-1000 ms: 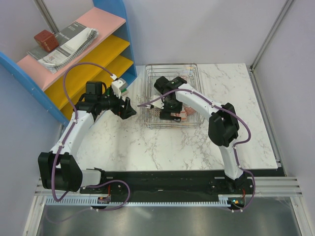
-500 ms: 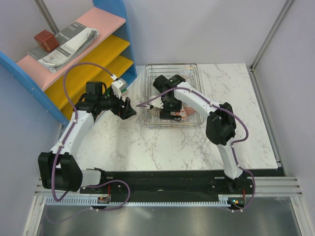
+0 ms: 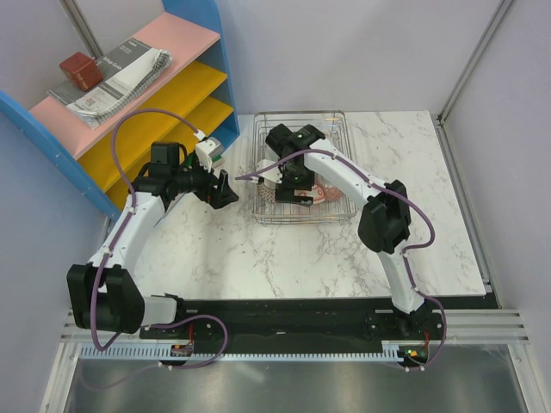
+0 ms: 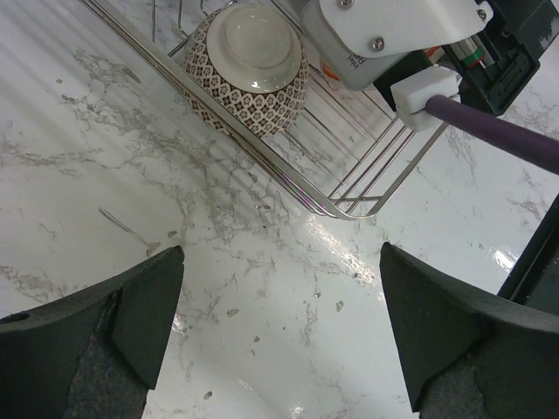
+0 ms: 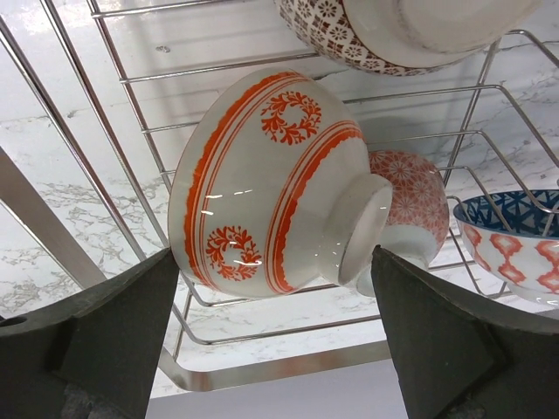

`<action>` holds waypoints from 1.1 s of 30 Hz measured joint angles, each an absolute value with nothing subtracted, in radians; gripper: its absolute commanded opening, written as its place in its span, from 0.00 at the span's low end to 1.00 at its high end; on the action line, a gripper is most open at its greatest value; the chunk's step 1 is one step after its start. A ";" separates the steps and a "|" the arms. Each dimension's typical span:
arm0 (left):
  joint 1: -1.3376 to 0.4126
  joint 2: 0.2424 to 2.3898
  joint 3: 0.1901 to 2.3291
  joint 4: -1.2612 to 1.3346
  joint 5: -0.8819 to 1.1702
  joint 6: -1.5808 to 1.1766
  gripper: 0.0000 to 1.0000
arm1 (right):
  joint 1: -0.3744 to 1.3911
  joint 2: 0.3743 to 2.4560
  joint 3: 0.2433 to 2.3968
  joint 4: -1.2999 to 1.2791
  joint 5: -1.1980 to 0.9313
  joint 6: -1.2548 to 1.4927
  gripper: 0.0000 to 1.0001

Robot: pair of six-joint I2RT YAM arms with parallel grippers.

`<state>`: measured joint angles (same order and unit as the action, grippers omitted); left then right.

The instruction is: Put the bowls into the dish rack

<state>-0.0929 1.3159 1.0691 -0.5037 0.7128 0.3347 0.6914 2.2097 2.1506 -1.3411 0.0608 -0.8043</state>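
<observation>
Seen from above, the right arm [image 3: 344, 176] hides much of the rack [image 3: 331, 116]. At the right wrist, a brown-patterned bowl [image 5: 332, 26] is cut by the top edge, a blue bowl [image 5: 511, 231] by the right edge

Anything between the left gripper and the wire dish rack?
No. Left wrist view shows only bare white marble tabletop between the open left gripper and the near corner of the silver wire-mesh dish rack.

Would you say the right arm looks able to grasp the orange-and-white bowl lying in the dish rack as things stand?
Probably yes: the right claw hangs open over the orange-and-white bowl in the dish rack, a finger either side, nothing visibly in between.
</observation>
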 measured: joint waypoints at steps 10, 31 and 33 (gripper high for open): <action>-0.093 1.316 1.070 -0.514 0.713 0.342 1.00 | 0.691 2.191 2.098 -1.345 0.055 -0.778 0.98; -0.086 1.316 1.071 -0.522 0.716 0.354 1.00 | 0.662 2.045 2.116 -1.127 0.068 -0.622 0.98; -0.084 1.316 1.071 -0.522 0.718 0.354 1.00 | 0.613 1.936 2.017 -1.006 0.030 -0.559 0.98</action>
